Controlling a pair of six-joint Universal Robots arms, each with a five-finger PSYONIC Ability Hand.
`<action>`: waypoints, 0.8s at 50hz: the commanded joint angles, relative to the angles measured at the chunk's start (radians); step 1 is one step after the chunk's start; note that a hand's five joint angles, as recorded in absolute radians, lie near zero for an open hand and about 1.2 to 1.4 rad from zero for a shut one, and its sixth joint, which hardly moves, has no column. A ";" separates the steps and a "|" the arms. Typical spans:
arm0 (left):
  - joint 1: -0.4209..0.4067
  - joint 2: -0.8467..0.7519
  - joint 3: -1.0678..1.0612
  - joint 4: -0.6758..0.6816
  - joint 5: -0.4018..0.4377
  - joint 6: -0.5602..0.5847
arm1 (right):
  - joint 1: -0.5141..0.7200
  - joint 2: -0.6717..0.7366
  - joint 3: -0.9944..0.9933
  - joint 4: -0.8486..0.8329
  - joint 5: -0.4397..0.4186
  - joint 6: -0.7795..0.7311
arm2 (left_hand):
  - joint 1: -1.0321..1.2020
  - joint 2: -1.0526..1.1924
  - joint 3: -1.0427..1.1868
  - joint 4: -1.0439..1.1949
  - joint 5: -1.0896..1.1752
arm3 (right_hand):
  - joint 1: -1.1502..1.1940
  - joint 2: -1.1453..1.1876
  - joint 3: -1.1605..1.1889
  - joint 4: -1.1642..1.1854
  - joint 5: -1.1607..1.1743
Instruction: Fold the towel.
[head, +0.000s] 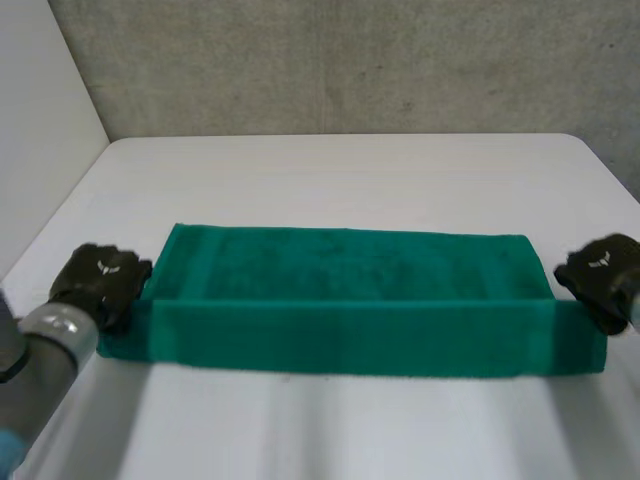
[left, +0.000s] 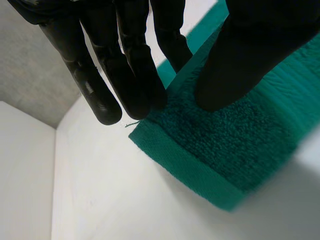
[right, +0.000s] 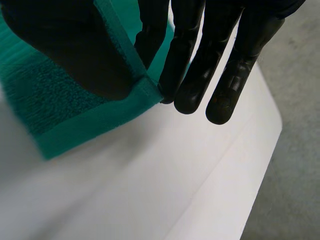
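- Pinching the green towel (head: 345, 290), the left hand (head: 98, 280) clamps its left end.
- The right hand (head: 603, 272) clamps its right end.
- It lies across the white table (head: 340, 170).

Overhead head view; close wrist views, shared towel (head: 350, 300).
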 joint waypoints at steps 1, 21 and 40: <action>-0.047 -0.235 0.226 0.191 -0.007 -0.001 | 0.076 0.209 -0.184 -0.124 0.070 0.063 | 0.250 0.195 0.205 0.200 0.250 | 0.411 0.218 0.216 0.206 0.227; -0.085 -0.742 0.844 0.220 0.020 0.005 | 0.150 0.707 -0.798 -0.167 0.162 0.101 | 0.250 0.195 0.205 0.200 0.250 | 0.411 0.218 0.216 0.206 0.227; -0.124 -0.524 0.646 0.217 0.053 0.101 | 0.181 0.469 -0.769 -0.212 0.219 0.433 | -0.972 -1.026 -1.017 -1.022 -0.972 | -0.811 -1.004 -1.006 -1.015 -0.995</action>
